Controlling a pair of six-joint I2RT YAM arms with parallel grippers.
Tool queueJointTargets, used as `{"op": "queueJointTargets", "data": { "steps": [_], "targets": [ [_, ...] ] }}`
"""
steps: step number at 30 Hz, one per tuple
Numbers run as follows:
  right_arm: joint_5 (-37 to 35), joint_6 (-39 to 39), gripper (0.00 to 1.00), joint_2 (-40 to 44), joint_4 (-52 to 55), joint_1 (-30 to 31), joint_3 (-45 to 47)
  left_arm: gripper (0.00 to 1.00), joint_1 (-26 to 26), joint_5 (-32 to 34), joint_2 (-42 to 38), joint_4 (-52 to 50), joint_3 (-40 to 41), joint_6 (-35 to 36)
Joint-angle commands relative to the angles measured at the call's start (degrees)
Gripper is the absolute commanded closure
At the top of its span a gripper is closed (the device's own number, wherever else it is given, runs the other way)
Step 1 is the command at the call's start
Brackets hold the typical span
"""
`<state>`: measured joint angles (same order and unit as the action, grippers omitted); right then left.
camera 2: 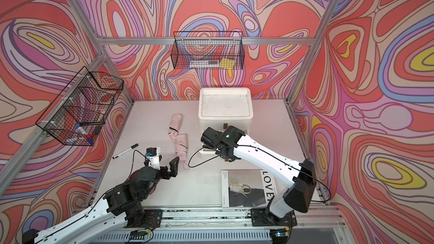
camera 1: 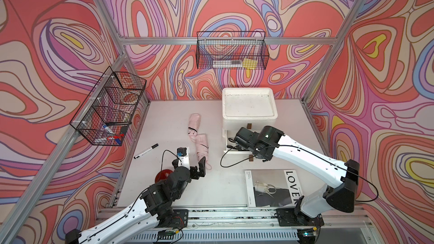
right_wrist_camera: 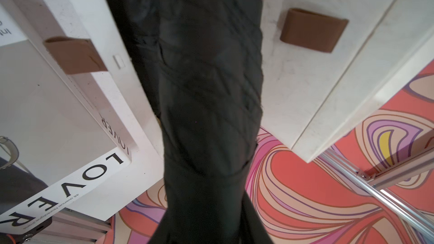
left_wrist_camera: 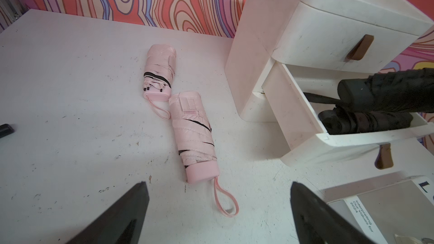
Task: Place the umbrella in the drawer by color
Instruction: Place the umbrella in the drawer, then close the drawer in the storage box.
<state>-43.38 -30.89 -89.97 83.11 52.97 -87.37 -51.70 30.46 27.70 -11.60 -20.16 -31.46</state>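
Observation:
Two folded pink umbrellas lie end to end on the white table, one farther (camera 1: pixel 194 123) (left_wrist_camera: pixel 159 71) and one nearer (camera 1: pixel 202 146) (left_wrist_camera: pixel 195 137). My left gripper (left_wrist_camera: pixel 218 184) is open just short of the nearer one's handle strap, touching nothing. The white drawer unit (camera 1: pixel 249 104) has its upper drawer (left_wrist_camera: pixel 328 38) shut and its lower drawer (left_wrist_camera: pixel 293 113) pulled out. A black umbrella (left_wrist_camera: pixel 366 123) lies inside the lower drawer. My right gripper (right_wrist_camera: pixel 206 226) is shut on a second black umbrella (right_wrist_camera: pixel 206 78) (left_wrist_camera: pixel 387 90), held just over the open drawer.
A "LOVER" magazine (camera 1: pixel 273 187) lies in front of the drawer unit. A black marker (camera 1: pixel 146 151) rests at the table's left, and a red round object (camera 1: pixel 164 176) sits under my left arm. Wire baskets hang on the left wall (camera 1: pixel 110 106) and back wall (camera 1: pixel 232 50).

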Motion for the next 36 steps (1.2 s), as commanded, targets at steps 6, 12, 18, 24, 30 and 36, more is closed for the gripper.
{"op": "queueJointTargets", "data": {
  "steps": [6, 12, 18, 24, 30, 36],
  "targets": [
    [-7.0, -9.5, 0.23, -2.6, -22.4, -0.1, -2.0, 0.01, 0.2, 0.8, -1.5, 0.9, 1.3, 0.6],
    [-11.0, -11.0, 0.10, -3.5, -30.9, -2.0, -2.2, 0.01, 0.3, 1.4, -0.9, 0.4, 1.2, 0.5],
    [-5.8, -3.0, 0.10, 2.4, -33.3, -2.0, -1.8, 0.01, 0.2, 2.2, -0.6, 0.8, 1.3, 0.7],
    [2.8, 11.6, 0.10, 12.3, -41.3, -2.0, 4.6, 0.01, 0.3, 3.3, 1.6, 1.7, 0.8, 1.5],
    [6.0, 25.4, 0.09, 25.5, -46.9, -2.0, 14.9, 0.01, 0.2, -3.3, 5.7, 2.6, -3.0, 4.1],
    [9.4, 34.2, 0.10, 39.9, -51.9, -2.0, 27.5, 0.01, 0.2, 1.2, 12.5, 7.1, -8.5, 4.8]
  ]
}}
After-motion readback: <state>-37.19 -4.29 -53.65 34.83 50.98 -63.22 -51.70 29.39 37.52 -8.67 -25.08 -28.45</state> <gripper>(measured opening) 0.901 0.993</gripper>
